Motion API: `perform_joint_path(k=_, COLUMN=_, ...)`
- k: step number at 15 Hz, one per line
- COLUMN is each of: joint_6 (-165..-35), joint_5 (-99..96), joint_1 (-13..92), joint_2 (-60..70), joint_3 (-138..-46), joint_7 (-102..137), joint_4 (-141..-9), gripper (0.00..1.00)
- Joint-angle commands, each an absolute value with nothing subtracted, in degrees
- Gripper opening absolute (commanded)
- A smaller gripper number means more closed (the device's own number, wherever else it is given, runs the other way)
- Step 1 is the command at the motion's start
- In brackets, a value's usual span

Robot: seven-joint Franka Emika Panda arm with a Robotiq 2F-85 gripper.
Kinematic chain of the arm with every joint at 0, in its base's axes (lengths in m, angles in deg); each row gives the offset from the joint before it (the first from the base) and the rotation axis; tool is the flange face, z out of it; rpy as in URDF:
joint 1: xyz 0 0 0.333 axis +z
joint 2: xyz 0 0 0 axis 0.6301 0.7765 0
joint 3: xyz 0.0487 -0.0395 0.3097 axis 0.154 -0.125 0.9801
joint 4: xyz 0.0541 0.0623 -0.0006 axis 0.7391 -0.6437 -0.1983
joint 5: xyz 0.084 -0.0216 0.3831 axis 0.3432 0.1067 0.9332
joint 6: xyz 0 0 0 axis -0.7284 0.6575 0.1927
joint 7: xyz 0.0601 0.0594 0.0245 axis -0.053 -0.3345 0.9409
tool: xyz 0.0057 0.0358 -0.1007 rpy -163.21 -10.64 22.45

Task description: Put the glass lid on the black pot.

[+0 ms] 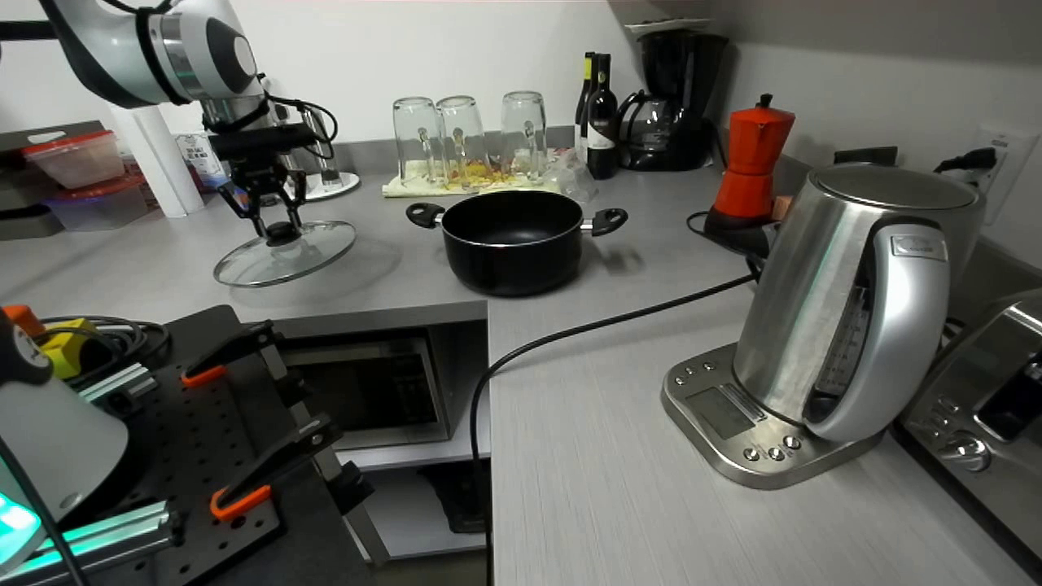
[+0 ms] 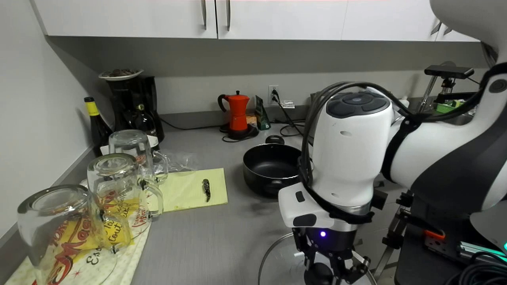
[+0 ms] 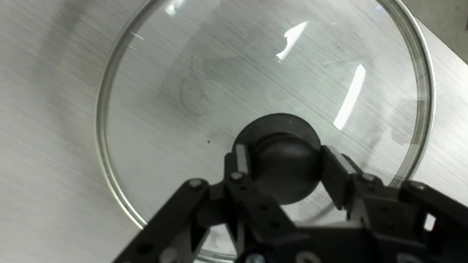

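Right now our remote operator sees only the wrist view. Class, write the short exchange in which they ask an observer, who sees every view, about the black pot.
Operator: My view shows the gripper closed on the knob of the glass lid. Is the black pot covered?
Observer: No, both exterior views show it standing open-topped.
Operator: Where are its handles?
Observer: In an exterior view, they jut out from opposite sides of it.

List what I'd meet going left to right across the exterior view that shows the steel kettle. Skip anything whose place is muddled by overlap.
Plastic tubs → glass lid → black pot → steel kettle.
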State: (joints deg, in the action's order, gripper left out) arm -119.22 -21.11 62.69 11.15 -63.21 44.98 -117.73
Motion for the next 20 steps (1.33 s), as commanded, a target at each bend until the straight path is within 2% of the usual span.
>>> perform_joint_path(k=1, joint_6=-116.64, joint_5=-20.81, joint_1=63.83, joint_2=5.62, joint_3=-63.24, joint_7=42.87, joint_4=-118.03, gripper=0.25)
perform_joint_path(k=12, joint_6=-117.61, joint_5=-16.58, joint_1=59.79, joint_2=-5.43, joint_3=-64.87, joint_7=40.74, joint_4=-118.42, gripper=0.25)
perform_joint_path(k=20, joint_6=-117.16, joint_5=-11.24, joint_1=54.46, joint_2=-11.09, joint_3=-70.38, joint_7=40.4, joint_4=-116.52, gripper=0.25)
